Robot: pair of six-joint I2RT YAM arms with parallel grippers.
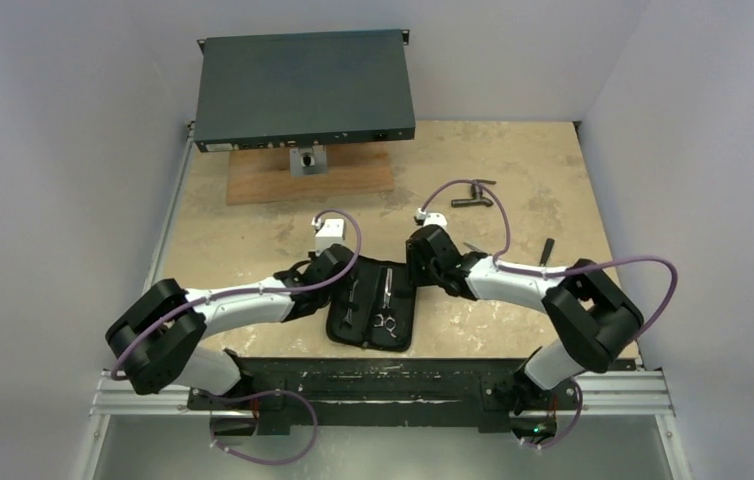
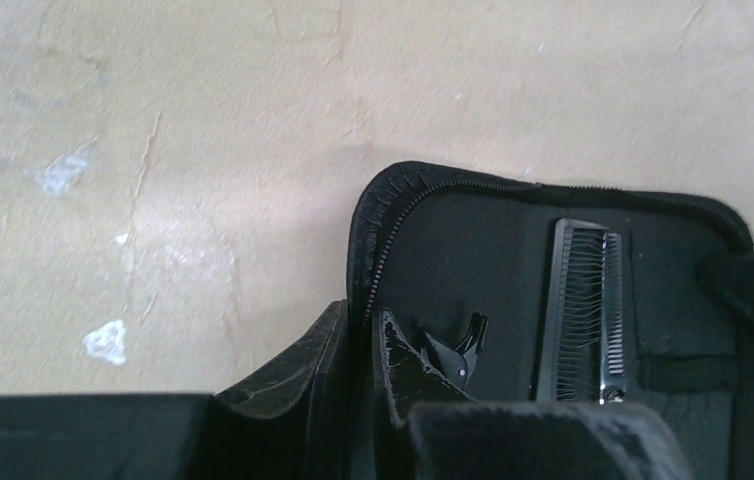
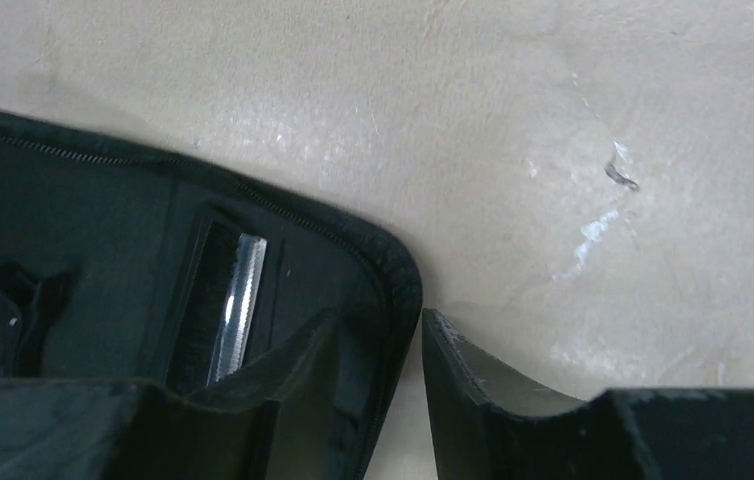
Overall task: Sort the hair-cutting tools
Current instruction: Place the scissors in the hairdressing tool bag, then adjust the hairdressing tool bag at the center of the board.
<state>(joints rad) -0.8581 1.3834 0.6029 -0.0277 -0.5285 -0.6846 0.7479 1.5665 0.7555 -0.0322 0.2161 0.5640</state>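
Here, from above, your left gripper (image 1: 345, 268) and right gripper (image 1: 418, 265) meet at the far corners of an open black case (image 1: 370, 330). Scissors (image 1: 386, 318) lie in its right half. The pairing looks meant to keep the case flat and steady for sorting. A slim black piece (image 1: 546, 250) lies well apart on the mottled beige table (image 1: 233, 240). White walls box the table in, with a wooden board (image 1: 253, 185) and a dark metal box (image 1: 303, 90) at its far end.

From your left wrist, the fingers (image 2: 288, 365) sit close together, slightly open over the case's zipped rim. A comb (image 2: 583, 310) and a clip (image 2: 458, 350) are tucked inside.

From your right wrist, the fingers (image 3: 463, 370) straddle the opposite rim, partly apart. A sliver of scuffed table shows beside the outer one, so nothing is gripped yet.
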